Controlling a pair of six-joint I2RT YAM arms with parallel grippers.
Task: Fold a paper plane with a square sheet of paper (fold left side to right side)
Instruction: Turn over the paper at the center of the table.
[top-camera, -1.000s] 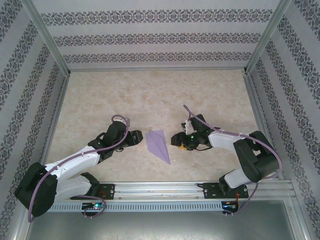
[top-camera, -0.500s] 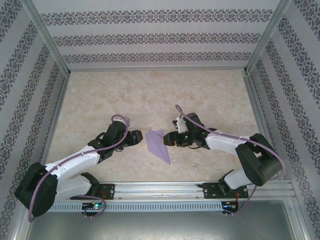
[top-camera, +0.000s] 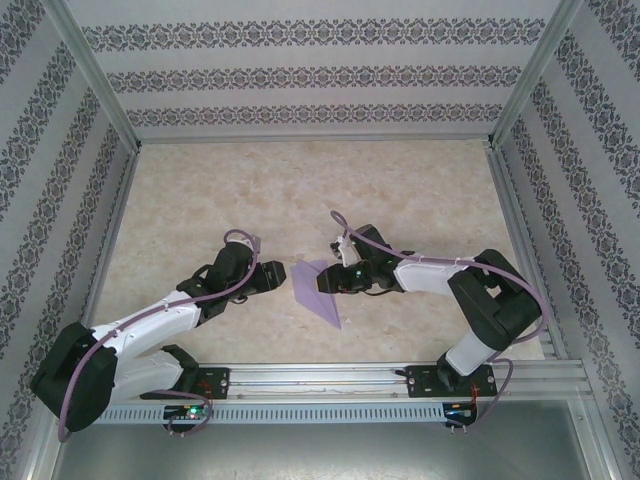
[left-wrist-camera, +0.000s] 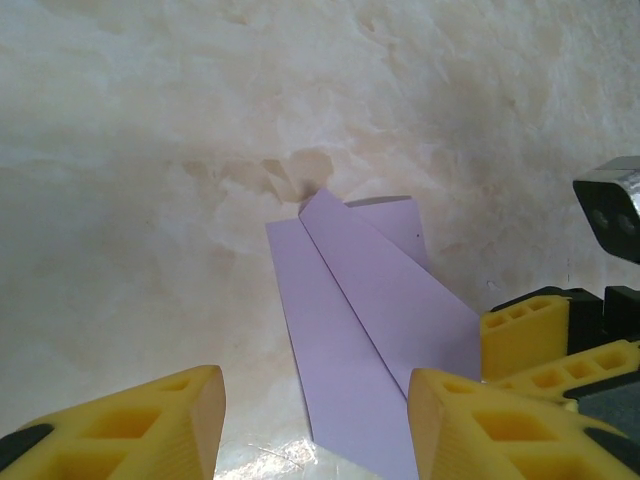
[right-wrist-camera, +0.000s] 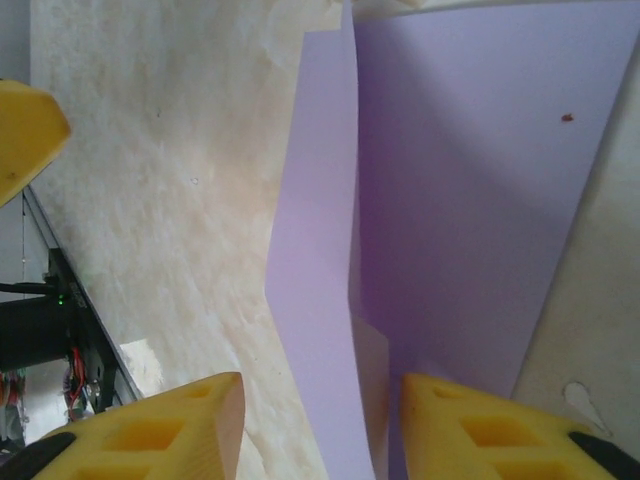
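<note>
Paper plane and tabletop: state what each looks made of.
Paper plane: thin matte lavender paper, judging by its sharp creases and a lifted flap. Tabletop: beige mottled surface with a marble-like pattern and slight sheen, possibly laminate or a printed sheet.

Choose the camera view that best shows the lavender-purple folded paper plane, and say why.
Left wrist view: the paper plane lies large, its centre crease and layered flaps plain. The top external view shows the plane small and pointed; the right wrist view crops it to close-up layers.
</note>
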